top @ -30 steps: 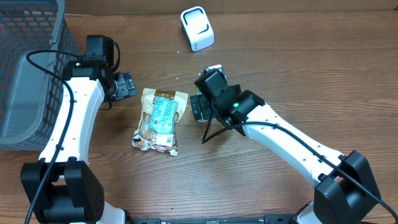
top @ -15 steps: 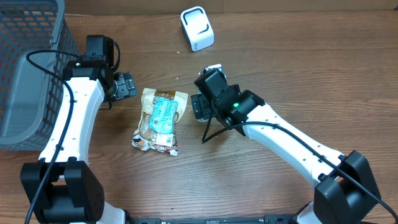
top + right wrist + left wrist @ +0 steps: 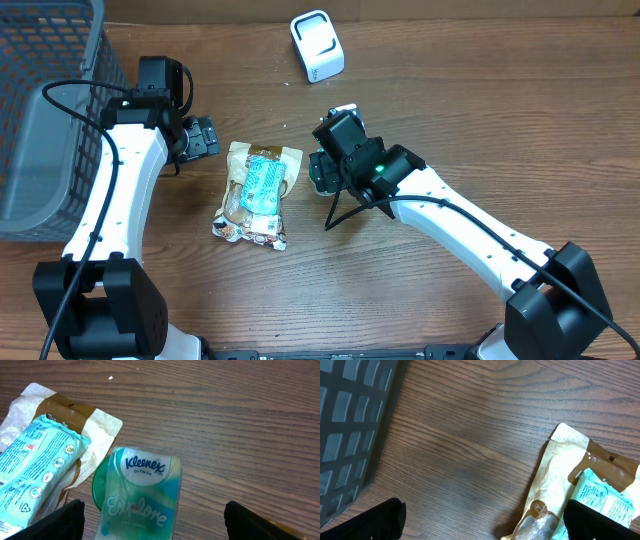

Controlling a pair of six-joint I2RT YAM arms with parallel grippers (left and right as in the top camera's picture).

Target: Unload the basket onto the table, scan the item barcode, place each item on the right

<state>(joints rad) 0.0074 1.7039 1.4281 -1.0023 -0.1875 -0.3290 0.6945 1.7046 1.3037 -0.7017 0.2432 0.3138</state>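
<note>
A green Kleenex tissue pack (image 3: 137,492) lies on a round green object on the wooden table, label up, next to a beige snack bag (image 3: 240,185) that has a teal packet (image 3: 264,183) on it. My right gripper (image 3: 155,516) hangs open right over the tissue pack. Its black fingers stand on either side of the pack, with a wide gap on the right side. From overhead the pack is mostly hidden under the right gripper (image 3: 322,172). My left gripper (image 3: 205,137) is open and holds nothing, just left of the bag's top corner. A white scanner (image 3: 317,45) stands at the back.
A grey mesh basket (image 3: 40,110) fills the left edge, close beside the left arm. In the left wrist view the basket wall (image 3: 350,420) is at the left and the beige bag (image 3: 560,475) at the right. A black cable runs over the right arm.
The right gripper's jaws have narrowed a little around the tissue pack. Neither arm nor any object has otherwise moved.
</note>
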